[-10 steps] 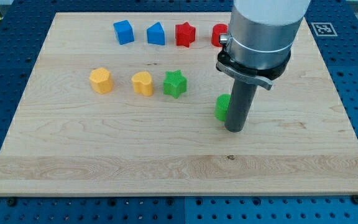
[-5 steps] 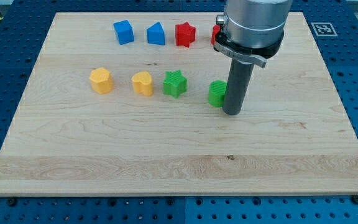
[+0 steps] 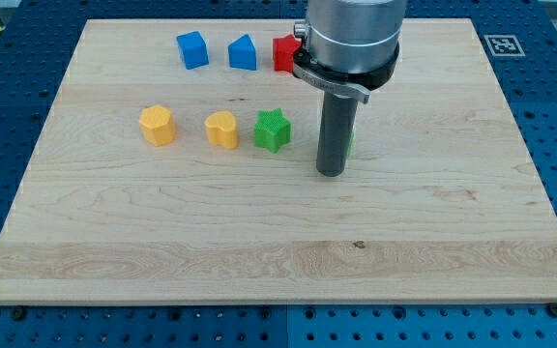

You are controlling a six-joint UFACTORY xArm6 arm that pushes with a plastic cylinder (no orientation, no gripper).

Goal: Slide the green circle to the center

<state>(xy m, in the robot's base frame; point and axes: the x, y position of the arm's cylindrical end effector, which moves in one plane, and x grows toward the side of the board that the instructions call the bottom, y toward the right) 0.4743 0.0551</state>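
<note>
Your bare tip (image 3: 331, 173) grasps nothing and hides most of the green circle (image 3: 350, 141); reposition rightward, push left.

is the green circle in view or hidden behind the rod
Mostly hidden: only a green sliver shows at the rod's right edge, above my tip.
</note>
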